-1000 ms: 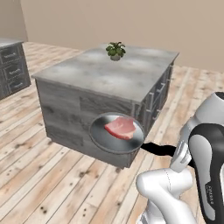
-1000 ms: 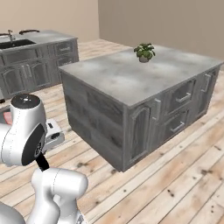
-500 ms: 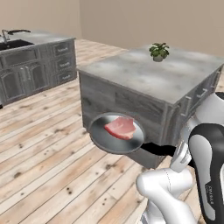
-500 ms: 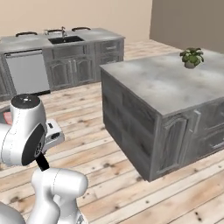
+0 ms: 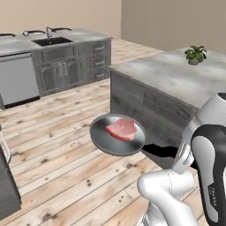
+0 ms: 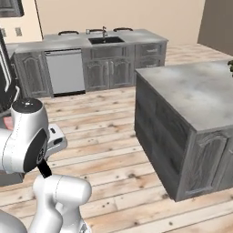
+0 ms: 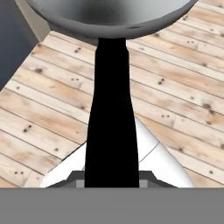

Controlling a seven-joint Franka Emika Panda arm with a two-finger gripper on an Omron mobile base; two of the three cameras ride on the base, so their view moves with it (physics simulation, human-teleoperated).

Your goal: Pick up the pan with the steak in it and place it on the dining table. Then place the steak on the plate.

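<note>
The grey pan hangs level over the wooden floor in the left base view, with the pinkish-red steak lying flat in it. Its black handle runs right and disappears behind my white arm. In the hand view the handle rises from between the fingers of my gripper, which is shut on it, up to the pan's underside. The kitchen counter, with its black sink and faucet, stands far off at the upper left, and at the top of the right base view. The plate is out of view.
A grey island with a potted plant stands close on the right; in the right base view the island is to my right. A dishwasher front sits under the sink counter. A dark cabinet corner is at the lower left.
Both base views have swung round: the island has slid to the right and the sink counter has come into view. The pan with the steak keeps its place relative to my arm.
</note>
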